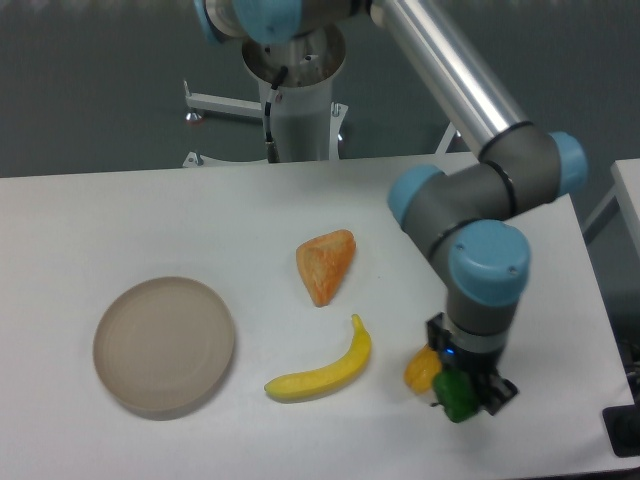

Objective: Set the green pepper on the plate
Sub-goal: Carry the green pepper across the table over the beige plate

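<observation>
The green pepper (456, 396) is held in my gripper (463, 393), which is shut on it and has lifted it well above the table at the front right. It appears right beside the yellow-orange pepper (420, 368), partly covering it. The beige plate (164, 344) lies at the front left with nothing on it, far from the gripper. My fingers are partly hidden by the pepper.
A yellow banana (322, 373) lies between the plate and the gripper. An orange wedge-shaped food item (325, 264) sits behind it at the table's middle. A dark object (624, 430) shows at the far right edge.
</observation>
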